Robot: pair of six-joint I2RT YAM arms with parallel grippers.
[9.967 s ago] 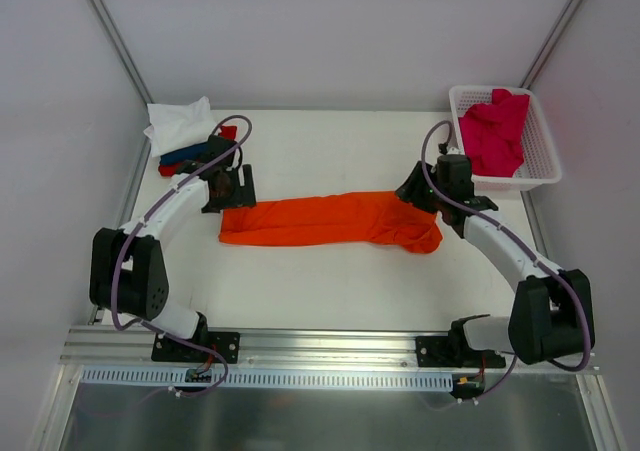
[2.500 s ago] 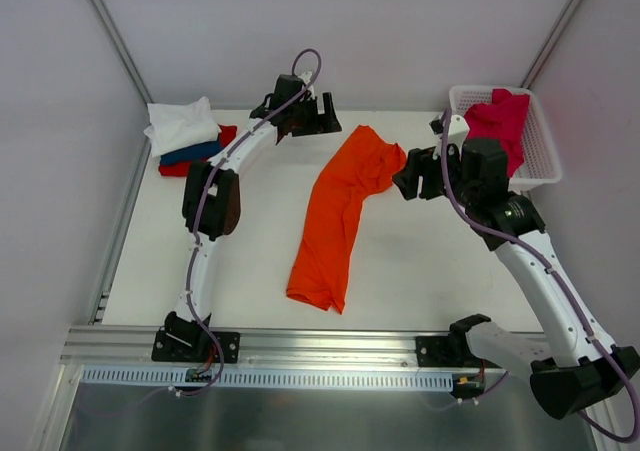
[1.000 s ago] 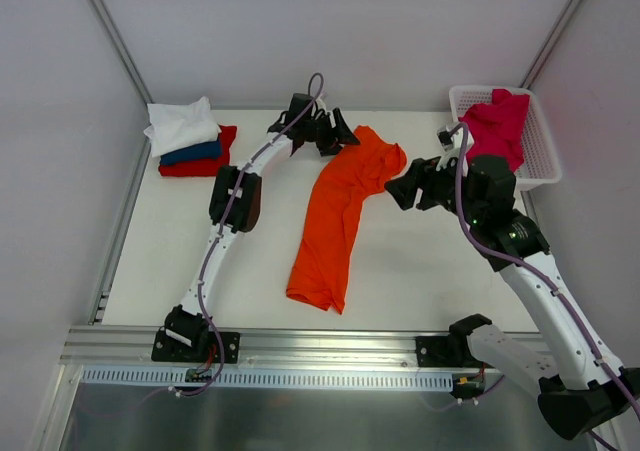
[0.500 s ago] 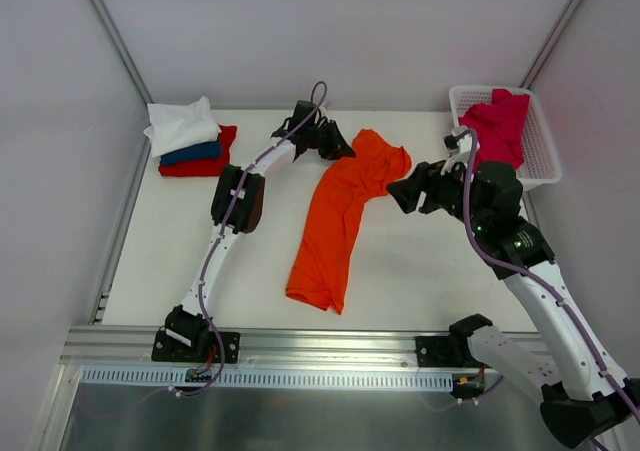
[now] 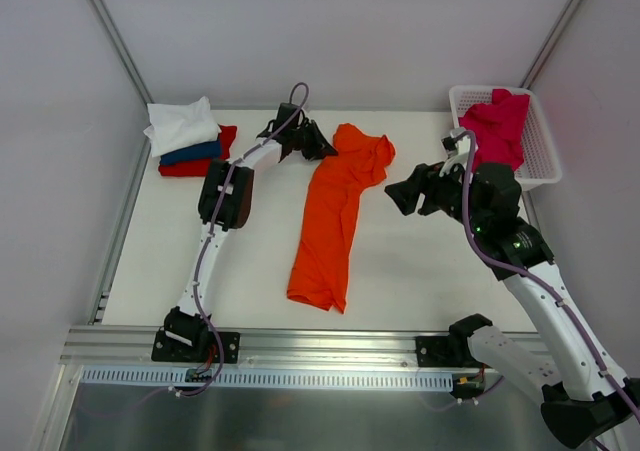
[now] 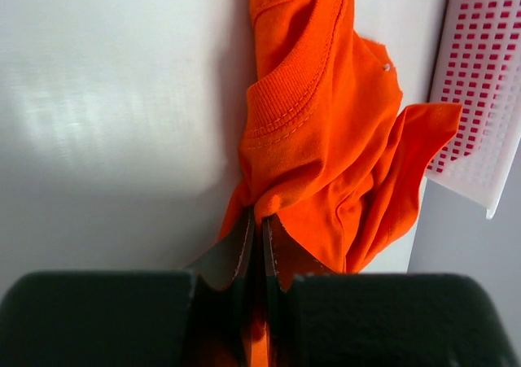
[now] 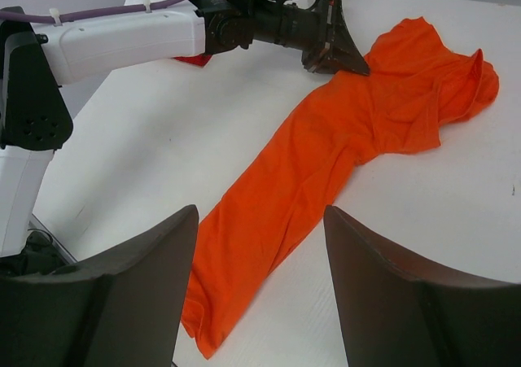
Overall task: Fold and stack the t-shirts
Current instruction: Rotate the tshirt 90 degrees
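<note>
The surface [image 5: 420,271] carries an orange t-shirt [image 5: 335,211] laid out long, one end pinched.
The shirt lies as a narrow strip from the near edge toward the far side, likely set for its next fold. The folded stack [image 5: 188,139] waits far-left, a crimson-pink shirt [image 5: 495,126] in the basket [image 5: 540,171]. The left arm's fingers [image 6: 234,257] clamp cloth beside the collar; the right arm's fingers [image 7: 130,294] hang spread wide, empty.

left claw [image 6: 262,230] pinched tight (arm outstretched) | right claw [image 7: 260,214] spread wide, seemingly aloft
</note>
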